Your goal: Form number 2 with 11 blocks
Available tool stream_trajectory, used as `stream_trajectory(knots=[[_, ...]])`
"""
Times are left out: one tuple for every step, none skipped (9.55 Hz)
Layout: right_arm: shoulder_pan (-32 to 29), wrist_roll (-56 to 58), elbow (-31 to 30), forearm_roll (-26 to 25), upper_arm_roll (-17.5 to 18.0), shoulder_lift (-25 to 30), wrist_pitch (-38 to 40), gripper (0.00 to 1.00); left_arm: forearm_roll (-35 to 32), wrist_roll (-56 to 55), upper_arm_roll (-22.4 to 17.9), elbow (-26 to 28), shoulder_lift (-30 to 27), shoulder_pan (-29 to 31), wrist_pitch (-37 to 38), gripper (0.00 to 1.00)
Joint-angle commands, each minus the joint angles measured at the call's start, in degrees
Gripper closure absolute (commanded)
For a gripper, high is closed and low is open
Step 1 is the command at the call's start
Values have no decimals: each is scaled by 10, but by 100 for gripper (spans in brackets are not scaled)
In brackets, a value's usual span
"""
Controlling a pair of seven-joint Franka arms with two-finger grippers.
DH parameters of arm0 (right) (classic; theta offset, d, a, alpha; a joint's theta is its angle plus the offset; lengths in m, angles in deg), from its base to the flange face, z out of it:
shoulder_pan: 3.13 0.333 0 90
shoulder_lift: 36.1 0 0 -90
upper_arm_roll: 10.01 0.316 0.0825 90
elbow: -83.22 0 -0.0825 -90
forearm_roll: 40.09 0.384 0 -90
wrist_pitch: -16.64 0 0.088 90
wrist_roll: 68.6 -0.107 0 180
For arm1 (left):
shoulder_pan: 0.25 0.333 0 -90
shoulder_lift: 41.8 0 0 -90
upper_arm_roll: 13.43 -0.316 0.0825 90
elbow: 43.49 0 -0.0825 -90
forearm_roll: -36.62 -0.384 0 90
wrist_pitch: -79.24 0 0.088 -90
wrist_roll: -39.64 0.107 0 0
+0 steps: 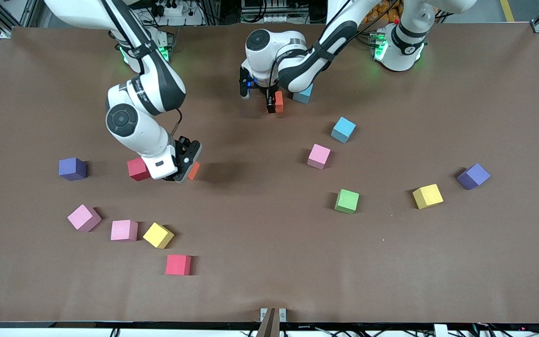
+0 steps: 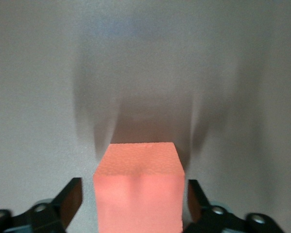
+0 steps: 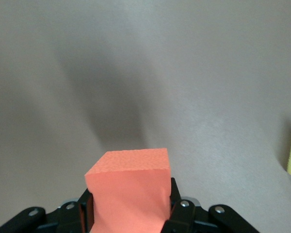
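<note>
My left gripper (image 1: pixel 272 104) (image 2: pixel 134 190) stands open around an orange block (image 1: pixel 279 101) (image 2: pixel 138 194) that rests on the table toward the robots' side, with a gap on each side of it. My right gripper (image 1: pixel 186 164) (image 3: pixel 131 206) is shut on a second orange block (image 1: pixel 194 171) (image 3: pixel 128 191), held over the table beside a red block (image 1: pixel 137 169). The other blocks lie scattered: pink ones (image 1: pixel 319 156) (image 1: pixel 83 217) (image 1: pixel 124 230), yellow ones (image 1: pixel 427 196) (image 1: pixel 158 235), a green one (image 1: pixel 346 201), a light blue one (image 1: pixel 343 129) and a red one (image 1: pixel 178 265). No number 2 shows.
A second blue cube (image 1: pixel 303 95) sits partly under the left arm, next to the orange block. Purple cubes lie at the right arm's end (image 1: pixel 72 168) and the left arm's end (image 1: pixel 473 176) of the brown table (image 1: pixel 260 224).
</note>
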Motion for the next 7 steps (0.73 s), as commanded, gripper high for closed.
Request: stream_trajectory(knots=[[23, 2, -17, 15, -4, 17, -1, 55, -14, -10, 51, 3, -21, 42, 39, 0], [27, 2, -19, 15, -4, 17, -2, 55, -13, -40, 77, 3, -37, 54, 82, 0], [35, 2, -21, 16, -5, 17, -3, 55, -13, -91, 130, 4, -51, 83, 138, 0], [39, 2, -27, 16, -4, 17, -15, 55, -13, -102, 192, 7, -72, 145, 194, 0], [44, 1, -39, 16, -4, 17, -33, 55, -10, -100, 246, 7, -101, 208, 247, 0], [52, 2, -53, 16, -3, 18, -53, 55, -5, -101, 300, 8, -119, 284, 275, 0], [68, 1, -67, 17, -4, 22, -74, 55, -4, -100, 334, 8, -124, 350, 296, 0]])
